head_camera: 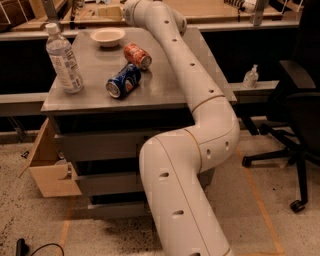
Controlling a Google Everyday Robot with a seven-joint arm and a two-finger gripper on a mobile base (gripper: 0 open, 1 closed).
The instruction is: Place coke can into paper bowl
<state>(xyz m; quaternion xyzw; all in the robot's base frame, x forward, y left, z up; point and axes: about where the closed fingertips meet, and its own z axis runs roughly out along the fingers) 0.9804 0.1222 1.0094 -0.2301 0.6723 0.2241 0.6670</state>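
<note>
Camera view: the coke can (138, 55) is down on its side on the grey surface (95, 97), toward the back edge and near the middle, silver top facing front-right. It's outside the paper bowl (107, 38), which sits upright just behind-left of it by the back edge, the two near but apart. The blue Pepsi can (123, 80) lies on its side right in front of the coke can. A clear water bottle (64, 59) stands at the left edge. The white arm (200, 95) sweeps up along the right side, and the gripper (111, 11) sits beyond the back edge behind the bowl. Clenched or released, I cannot tell.
</note>
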